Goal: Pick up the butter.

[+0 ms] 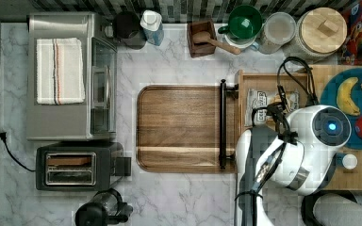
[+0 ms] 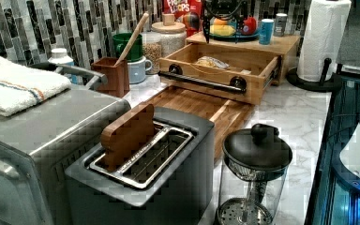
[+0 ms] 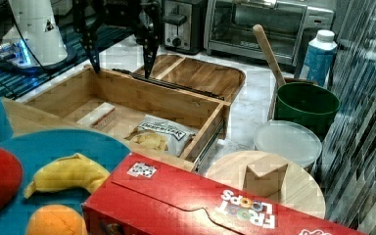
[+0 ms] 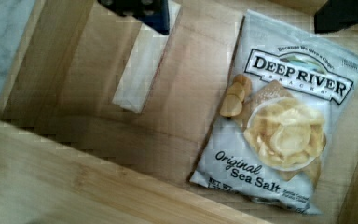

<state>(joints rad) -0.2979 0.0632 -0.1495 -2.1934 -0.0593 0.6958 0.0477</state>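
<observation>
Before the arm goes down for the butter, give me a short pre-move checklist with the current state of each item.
1. Drawer open, contents reachable: ok.
2. Butter lying flat on the drawer floor, nothing on top of it: ok.
3. Butter apart from the snack bag, with bare wood between them: ok.
4. Gripper open and empty: ok.
5. Gripper above the drawer, not yet touching the butter: ok.
6. Gripper centred over the butter: not ok; in the wrist view one finger overlaps the stick's end and the other is over the bag's corner.
</observation>
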